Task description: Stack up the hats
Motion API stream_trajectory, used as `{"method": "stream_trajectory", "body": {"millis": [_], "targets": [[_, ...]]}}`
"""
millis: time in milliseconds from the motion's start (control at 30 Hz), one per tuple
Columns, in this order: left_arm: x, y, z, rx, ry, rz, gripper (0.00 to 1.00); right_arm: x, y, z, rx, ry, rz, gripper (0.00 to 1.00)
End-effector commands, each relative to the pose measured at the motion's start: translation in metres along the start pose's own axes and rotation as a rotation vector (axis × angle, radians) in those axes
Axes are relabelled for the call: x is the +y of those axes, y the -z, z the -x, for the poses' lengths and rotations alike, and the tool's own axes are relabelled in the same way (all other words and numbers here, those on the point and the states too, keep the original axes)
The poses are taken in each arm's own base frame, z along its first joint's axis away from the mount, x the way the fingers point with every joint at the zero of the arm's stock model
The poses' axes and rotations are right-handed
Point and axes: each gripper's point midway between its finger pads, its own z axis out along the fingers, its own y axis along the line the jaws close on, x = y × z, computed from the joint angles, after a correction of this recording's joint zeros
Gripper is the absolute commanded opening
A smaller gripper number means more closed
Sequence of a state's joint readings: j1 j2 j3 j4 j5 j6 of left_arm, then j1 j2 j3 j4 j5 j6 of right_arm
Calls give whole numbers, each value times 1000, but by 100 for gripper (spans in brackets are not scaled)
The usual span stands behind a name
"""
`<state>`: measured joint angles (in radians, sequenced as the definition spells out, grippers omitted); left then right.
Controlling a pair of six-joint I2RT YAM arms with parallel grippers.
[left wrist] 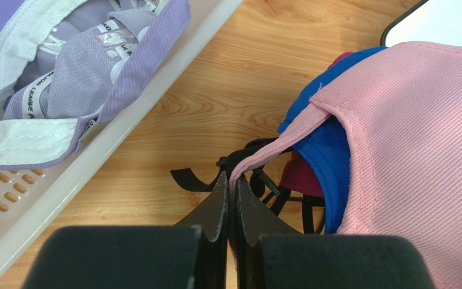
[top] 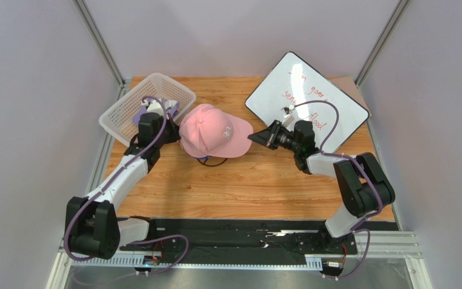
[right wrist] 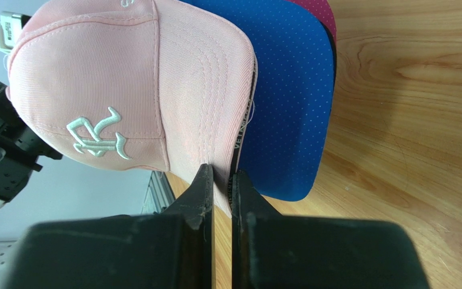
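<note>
A light pink hat [top: 214, 130] tops the stack of hats at the table's middle. Under it show a royal blue hat [left wrist: 330, 150] [right wrist: 287, 102] and a magenta hat [left wrist: 299, 177] [right wrist: 319, 12], over black hat straps [left wrist: 275, 192]. My left gripper [top: 170, 133] [left wrist: 232, 180] is shut on the pink hat's back strap [left wrist: 263, 158]. My right gripper [top: 257, 137] [right wrist: 221, 174] is shut on the pink hat's brim [right wrist: 203, 102]. A lavender hat [left wrist: 77, 78] lies in the white basket [top: 146, 103].
A whiteboard [top: 309, 102] with red writing leans at the back right, behind the right arm. The basket's rim [left wrist: 125, 138] runs close along the left gripper's left side. Grey walls close in the table on three sides.
</note>
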<state>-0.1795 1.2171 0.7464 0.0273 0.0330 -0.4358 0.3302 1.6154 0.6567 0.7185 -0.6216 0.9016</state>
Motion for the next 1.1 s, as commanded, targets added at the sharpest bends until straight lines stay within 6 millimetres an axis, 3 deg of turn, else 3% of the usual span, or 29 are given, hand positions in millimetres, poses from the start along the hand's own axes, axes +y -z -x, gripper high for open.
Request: {"method": "stream_trajectory", "body": {"millis": [0, 267, 500, 700, 900, 933, 967, 1033, 1067], "targets": [[4, -5, 14, -21, -30, 28, 0, -12, -8, 20, -58, -23, -14, 0], [13, -22, -6, 39, -33, 53, 0, -54, -13, 7, -15, -83, -157, 0], [35, -28, -15, 67, -43, 161, 0, -70, -9, 9, -19, -67, -239, 0], [42, -27, -25, 97, -46, 192, 0, -61, -9, 15, -22, -52, -227, 0], [22, -14, 0, 37, -28, 121, 0, -33, -7, 29, -31, -26, -173, 0], [20, -13, 3, 34, -27, 117, 6, -31, -7, 31, -31, -20, -174, 0], [18, -11, 6, 36, -27, 114, 21, -33, -6, 30, -25, -21, -189, 0], [17, -7, 9, 34, -24, 115, 41, -27, -6, 37, -36, -6, -190, 8], [19, -5, 8, 40, -22, 126, 61, -28, -5, 37, -34, 1, -202, 15]]}}
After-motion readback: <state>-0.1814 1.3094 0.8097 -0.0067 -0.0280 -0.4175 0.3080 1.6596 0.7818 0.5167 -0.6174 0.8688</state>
